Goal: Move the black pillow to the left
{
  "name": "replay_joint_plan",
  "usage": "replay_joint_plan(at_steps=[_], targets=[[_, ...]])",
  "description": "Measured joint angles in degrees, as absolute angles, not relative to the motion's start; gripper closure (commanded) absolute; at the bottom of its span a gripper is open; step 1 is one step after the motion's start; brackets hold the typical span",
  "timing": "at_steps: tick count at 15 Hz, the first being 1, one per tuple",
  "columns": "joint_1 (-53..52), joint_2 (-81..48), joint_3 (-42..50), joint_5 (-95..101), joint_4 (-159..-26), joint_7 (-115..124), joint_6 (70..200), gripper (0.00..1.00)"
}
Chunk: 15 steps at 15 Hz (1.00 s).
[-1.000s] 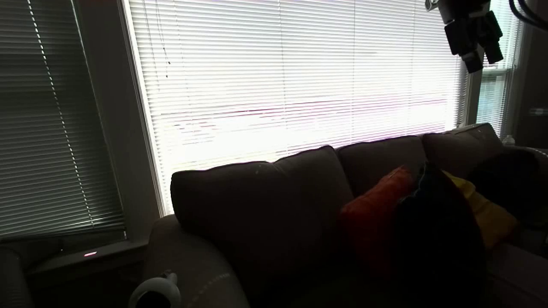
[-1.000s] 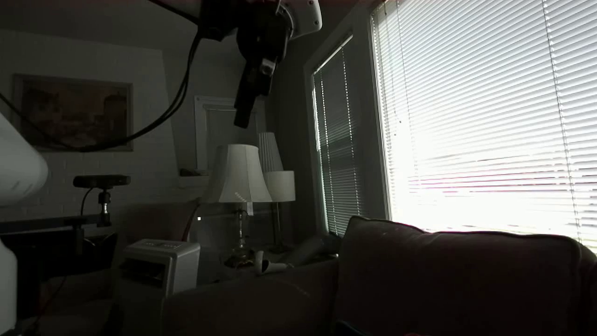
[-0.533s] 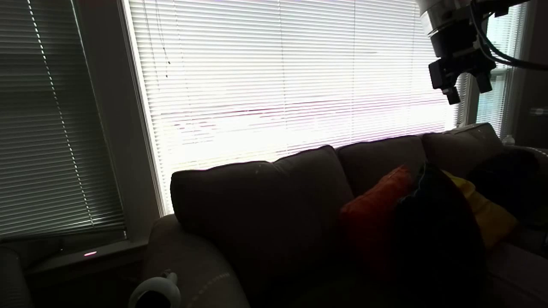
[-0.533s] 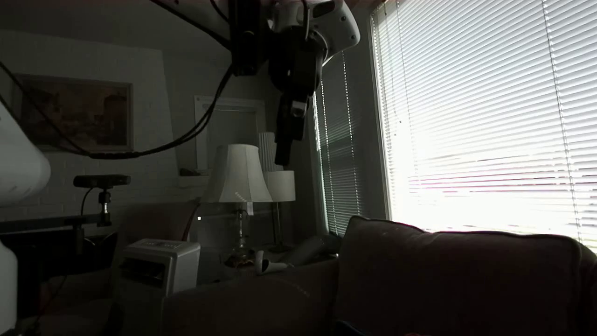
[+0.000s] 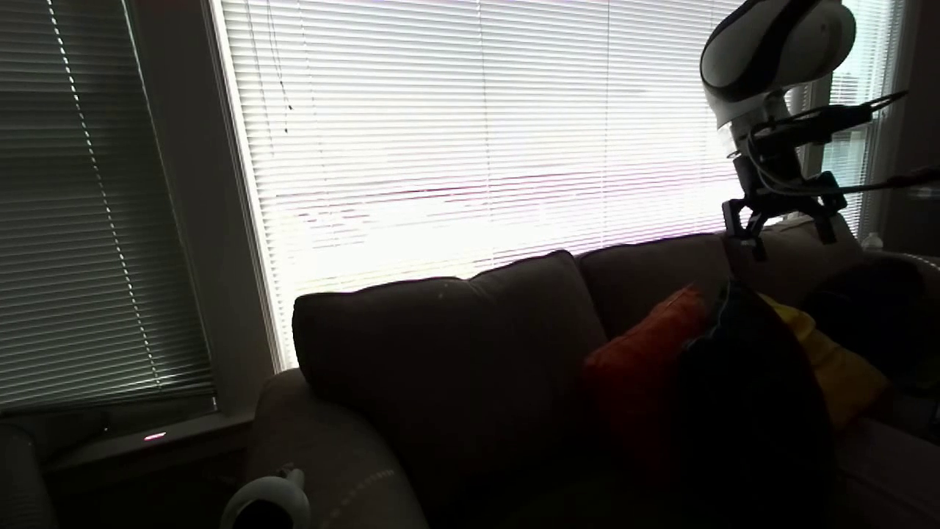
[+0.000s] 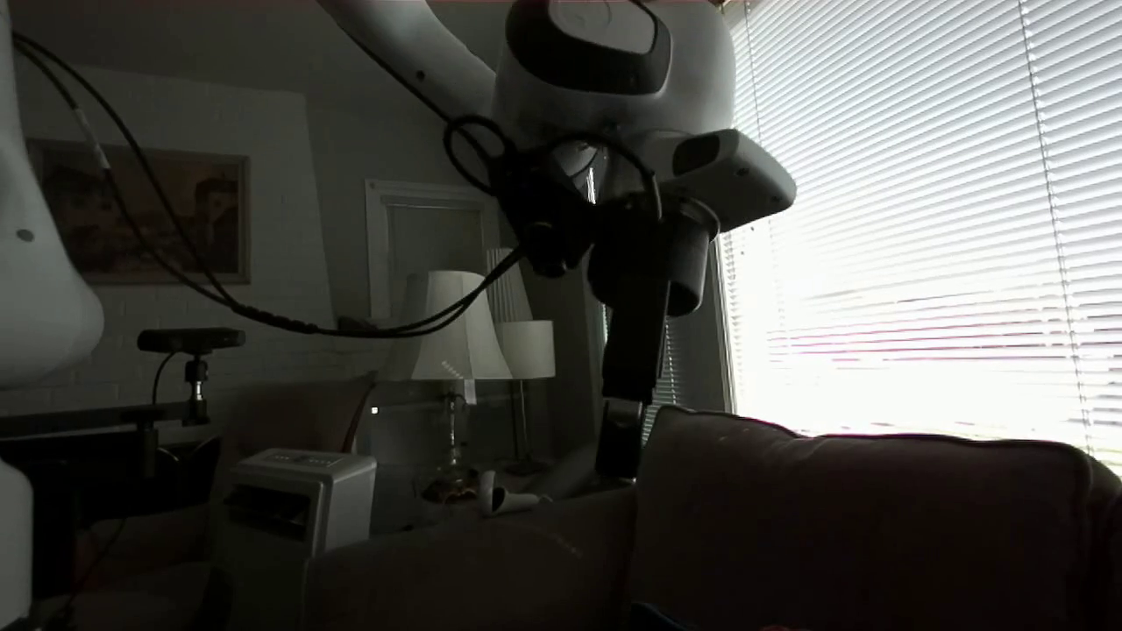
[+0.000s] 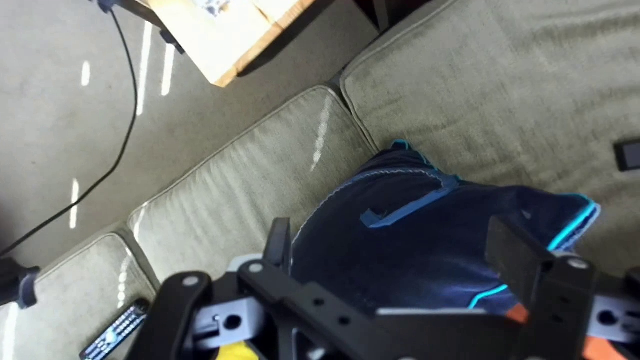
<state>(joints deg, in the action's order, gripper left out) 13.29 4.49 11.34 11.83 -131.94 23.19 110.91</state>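
Note:
The black pillow (image 5: 749, 397) stands on the sofa between the red-orange cushion (image 5: 646, 353) and the yellow cushion (image 5: 837, 367). In the wrist view the pillow (image 7: 400, 255) looks dark navy, with a blue strip and turquoise edging, and shows between and beyond the fingers. My gripper (image 5: 793, 246) is open and empty, pointing down above the pillow and apart from it. It also shows edge-on in an exterior view (image 6: 618, 460) and with spread fingers in the wrist view (image 7: 389, 232). The pillow's lower part is lost in shadow.
The sofa back cushions (image 5: 455, 360) rise behind the pillow, below the bright window blinds (image 5: 514, 132). In the wrist view a wooden table (image 7: 240, 45) stands before the sofa. A remote (image 7: 115, 330) and a dark flat device (image 7: 629, 155) lie on the seats (image 7: 480, 100).
The arm and open gripper have come down from high up toward the sofa, moving slightly left in an exterior view. The pillow and cushions have not moved.

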Motion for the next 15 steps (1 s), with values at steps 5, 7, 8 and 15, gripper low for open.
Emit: replay_joint_plan(at_steps=[5, 7, 8, 15], targets=[[13.31, -1.74, 12.46, 7.72, -133.72, 27.15, 127.33, 0.00], [13.29, -4.00, 12.61, 6.51, -133.74, 31.61, 130.19, 0.00], [13.24, -4.98, 12.65, 6.18, -133.73, 34.36, 130.85, 0.00], [12.43, -9.65, 12.40, 2.93, -132.94, 42.02, 127.62, 0.00]])
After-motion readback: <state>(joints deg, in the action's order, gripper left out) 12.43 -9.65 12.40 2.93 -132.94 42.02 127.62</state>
